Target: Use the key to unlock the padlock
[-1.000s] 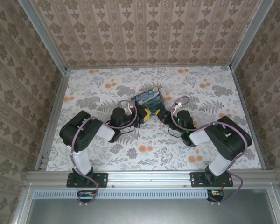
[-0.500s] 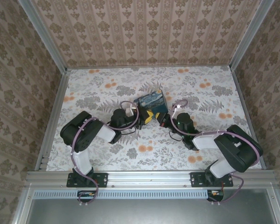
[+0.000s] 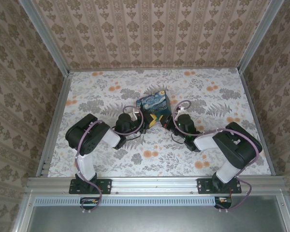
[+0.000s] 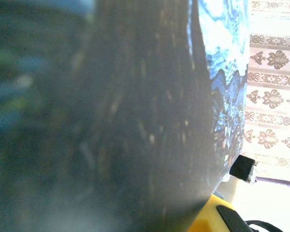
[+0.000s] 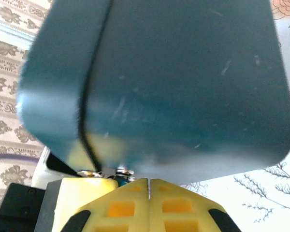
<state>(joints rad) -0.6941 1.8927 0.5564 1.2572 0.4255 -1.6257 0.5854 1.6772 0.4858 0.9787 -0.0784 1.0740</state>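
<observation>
From above, the spot where the left gripper (image 3: 143,124) and the right gripper (image 3: 168,123) meet the box (image 3: 153,102) is too small and crowded for you to read. In the left wrist view a dark blurred surface (image 4: 111,121) covers all but the 3 o'clock side, and the bottom edge cuts a yellow finger (image 4: 205,218) at 5 o'clock. In the right wrist view, at 6 o'clock under the blurred box, a shiny metal bit (image 5: 122,170) with a teal speck is too small to name.

Overhead, light is even and soft, everything sharp, shadows faint on the table (image 3: 101,87). At my left wrist the box (image 4: 135,121) is a dark, unfocused smear, glare washing out the lower right. My right wrist's box face blurs too.
</observation>
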